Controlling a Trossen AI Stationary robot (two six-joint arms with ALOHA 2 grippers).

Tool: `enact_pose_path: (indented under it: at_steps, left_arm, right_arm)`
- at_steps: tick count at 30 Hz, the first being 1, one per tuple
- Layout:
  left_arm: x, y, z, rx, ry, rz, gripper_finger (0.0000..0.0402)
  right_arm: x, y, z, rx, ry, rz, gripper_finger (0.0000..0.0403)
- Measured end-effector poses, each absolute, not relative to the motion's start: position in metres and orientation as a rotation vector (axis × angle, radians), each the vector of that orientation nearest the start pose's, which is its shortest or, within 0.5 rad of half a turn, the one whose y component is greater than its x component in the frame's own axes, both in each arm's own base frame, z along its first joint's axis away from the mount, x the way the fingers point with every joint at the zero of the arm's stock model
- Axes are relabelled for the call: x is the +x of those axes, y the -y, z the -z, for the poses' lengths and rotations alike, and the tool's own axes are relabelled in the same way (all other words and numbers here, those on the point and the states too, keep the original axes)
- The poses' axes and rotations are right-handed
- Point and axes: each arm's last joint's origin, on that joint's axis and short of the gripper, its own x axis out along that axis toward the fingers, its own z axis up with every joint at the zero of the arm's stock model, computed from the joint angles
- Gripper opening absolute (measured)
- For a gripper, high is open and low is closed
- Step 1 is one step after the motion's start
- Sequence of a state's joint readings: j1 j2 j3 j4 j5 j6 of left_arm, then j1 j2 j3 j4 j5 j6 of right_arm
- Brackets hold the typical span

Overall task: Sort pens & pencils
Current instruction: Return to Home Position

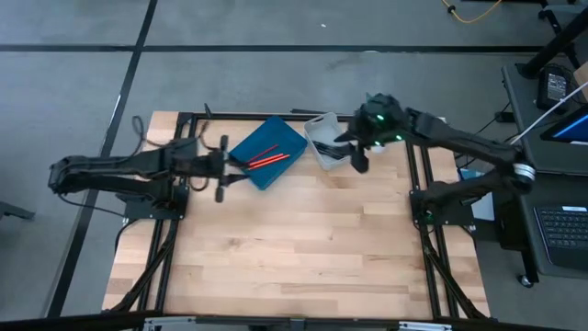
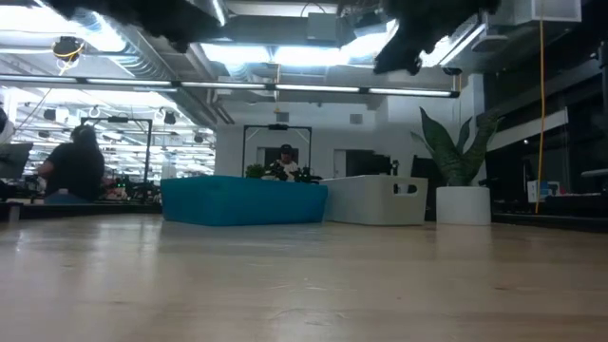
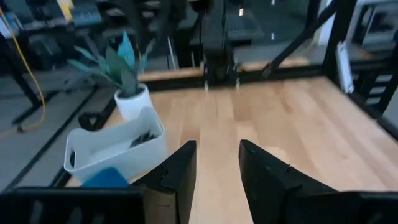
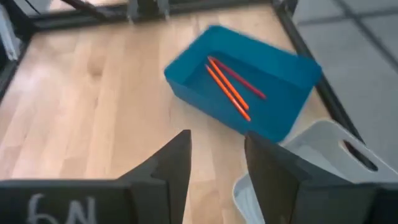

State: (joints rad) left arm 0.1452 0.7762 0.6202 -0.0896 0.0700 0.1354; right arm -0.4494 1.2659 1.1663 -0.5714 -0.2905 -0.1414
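At the desk's (image 1: 294, 248) far edge, a blue bin (image 1: 280, 136) and a gray bin (image 1: 318, 123) sit side by side. Left gripper (image 3: 216, 177) hangs raised beside the blue bin, right gripper (image 4: 217, 171) raised by the gray bin. Both are partly open and hold nothing. Pencils (image 4: 229, 92), red and orange, lie in the blue bin. Pens (image 3: 142, 138) are in the gray bin.

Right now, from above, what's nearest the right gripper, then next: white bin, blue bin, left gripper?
1. White bin, beside the right gripper.
2. Blue bin, just past it.
3. Left gripper, on the blue bin's far side.
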Motion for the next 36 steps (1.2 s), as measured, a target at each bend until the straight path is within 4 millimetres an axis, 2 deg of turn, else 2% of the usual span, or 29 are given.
enact_pose_path:
  at_steps: [7,13,20,25,31,36]
  left_arm:
    - [0.123,-0.010,-0.259,0.060,-0.089,-0.023,0.0115]
    - [0.098,0.000,-0.234,0.060,0.072,0.031,0.0115]
    - [0.096,0.004,-0.209,0.001,0.034,0.017,0.0115]
    - [0.096,0.005,-0.208,-0.011,0.036,-0.012,0.0115]
    - [0.096,0.009,-0.208,-0.018,0.030,-0.012,0.0115]
    - [0.096,0.011,-0.205,-0.016,0.026,-0.025,0.0115]
  right_arm:
    - [0.190,0.059,-0.334,0.052,-0.481,0.111,0.0152]
    - [0.144,0.025,-0.332,0.022,-0.334,0.092,0.0152]
    - [0.112,0.004,-0.319,0.000,-0.250,0.063,0.0152]
    - [0.096,-0.003,-0.304,0.006,-0.211,0.066,0.0152]
    - [0.089,-0.010,-0.277,-0.005,-0.125,0.055,0.0152]
    - [0.091,-0.016,-0.250,-0.032,-0.045,0.017,0.0152]
